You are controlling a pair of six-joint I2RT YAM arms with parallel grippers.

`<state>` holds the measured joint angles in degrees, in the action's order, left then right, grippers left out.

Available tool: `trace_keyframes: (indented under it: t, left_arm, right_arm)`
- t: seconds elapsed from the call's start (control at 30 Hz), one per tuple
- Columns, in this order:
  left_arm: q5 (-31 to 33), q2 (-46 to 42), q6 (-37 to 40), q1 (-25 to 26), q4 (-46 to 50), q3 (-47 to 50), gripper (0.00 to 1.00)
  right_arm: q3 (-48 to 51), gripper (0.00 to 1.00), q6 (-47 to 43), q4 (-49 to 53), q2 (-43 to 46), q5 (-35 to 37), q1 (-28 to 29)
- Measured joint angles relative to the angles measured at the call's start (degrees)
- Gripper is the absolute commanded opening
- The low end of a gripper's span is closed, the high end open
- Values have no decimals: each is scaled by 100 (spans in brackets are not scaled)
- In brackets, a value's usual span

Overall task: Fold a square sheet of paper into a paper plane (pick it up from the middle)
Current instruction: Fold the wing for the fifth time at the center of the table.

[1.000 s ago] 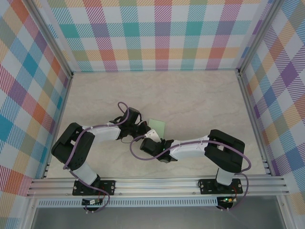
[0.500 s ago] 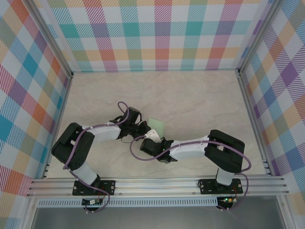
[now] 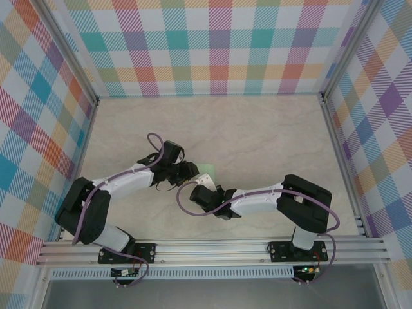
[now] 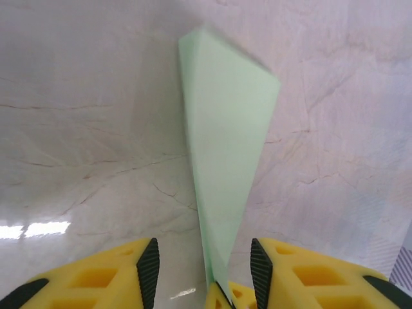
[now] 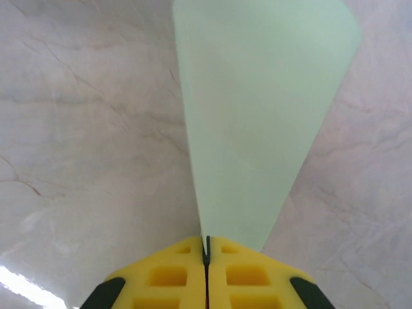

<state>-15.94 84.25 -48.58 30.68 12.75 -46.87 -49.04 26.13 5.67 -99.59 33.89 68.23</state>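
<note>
Right wrist view: one pale green square sheet of paper (image 5: 257, 129), pinched in the closed right gripper (image 5: 206, 248). The left gripper (image 4: 203, 261) stands parted, astride its edge, above the marble table (image 4: 77, 96).

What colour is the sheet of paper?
Pale green, plain; the sheet of paper shows best in the right wrist view.
</note>
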Motion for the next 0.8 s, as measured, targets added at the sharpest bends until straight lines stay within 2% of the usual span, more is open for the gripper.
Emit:
trace_keyframes:
  t: [0.2, 0.53, 0.8]
  left_arm:
    - [160, -413, -4, -63, 262, -11, 51]
    - [142, -291, -9, -81, 343, -11, 54]
    - [37, -94, -92, -83, 175, 9, 54]
  right_arm:
    - [111, 8, 179, -76, 4, -249, -83]
    - [308, 8, 391, -428, 92, -474, -227]
    - [1207, 7, 651, -1718, 564, -1631, -758]
